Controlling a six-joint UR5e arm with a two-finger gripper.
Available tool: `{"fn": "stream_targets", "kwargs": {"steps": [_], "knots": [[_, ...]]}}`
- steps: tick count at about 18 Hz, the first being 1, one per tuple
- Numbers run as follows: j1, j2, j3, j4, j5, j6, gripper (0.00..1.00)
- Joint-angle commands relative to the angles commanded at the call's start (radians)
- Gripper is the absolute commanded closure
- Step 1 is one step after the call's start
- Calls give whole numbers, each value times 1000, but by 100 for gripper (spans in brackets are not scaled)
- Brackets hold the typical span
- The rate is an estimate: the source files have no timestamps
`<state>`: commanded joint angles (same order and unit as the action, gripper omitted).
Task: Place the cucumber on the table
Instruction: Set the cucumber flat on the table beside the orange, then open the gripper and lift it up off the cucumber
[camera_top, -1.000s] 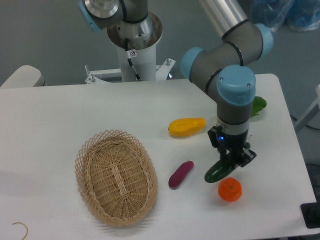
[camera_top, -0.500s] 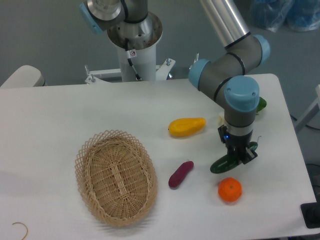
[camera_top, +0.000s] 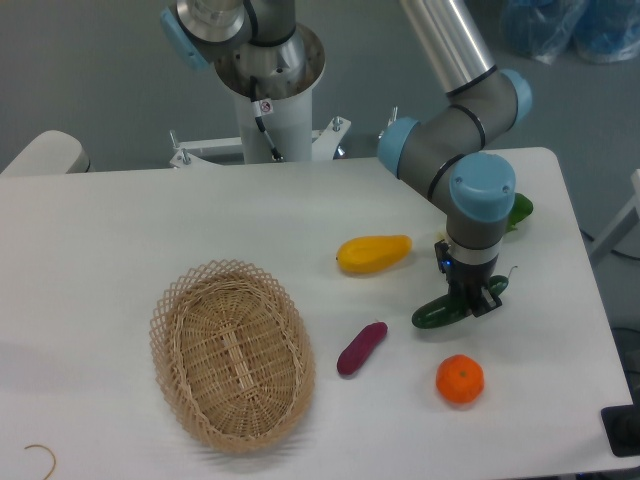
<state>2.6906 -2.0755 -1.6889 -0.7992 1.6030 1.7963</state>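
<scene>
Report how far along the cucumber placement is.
Done: the cucumber is out over open table, between the yellow fruit and the orange. In hand: the gripper looks closed on its right end. Left: release and retreat; whether it already touches the surface is unclear.

— What's lying about over there?

— A wicker basket (camera_top: 232, 354), oval, sits toward the near left. Just to its right lies a small purple eggplant (camera_top: 362, 347), set slantwise.

— And the bright things?

— A yellow fruit (camera_top: 373, 253) lies farther back, past the eggplant. An orange (camera_top: 460, 379) rests near the front right, well apart from the basket. A green leafy piece (camera_top: 519, 210) peeks out at the far right edge, mostly hidden.

— Anything else?

— A thin curl of tan wire (camera_top: 41, 455) at the near left corner.
</scene>
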Motion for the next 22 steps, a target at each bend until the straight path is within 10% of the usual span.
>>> {"fn": "stream_targets", "kwargs": {"steps": [2, 15, 22], "knots": [[0, 2, 0, 0, 0, -6, 0], [-97, 70, 135, -6, -5, -199, 0], [-160, 175, 215, -130, 2, -298, 0]]}}
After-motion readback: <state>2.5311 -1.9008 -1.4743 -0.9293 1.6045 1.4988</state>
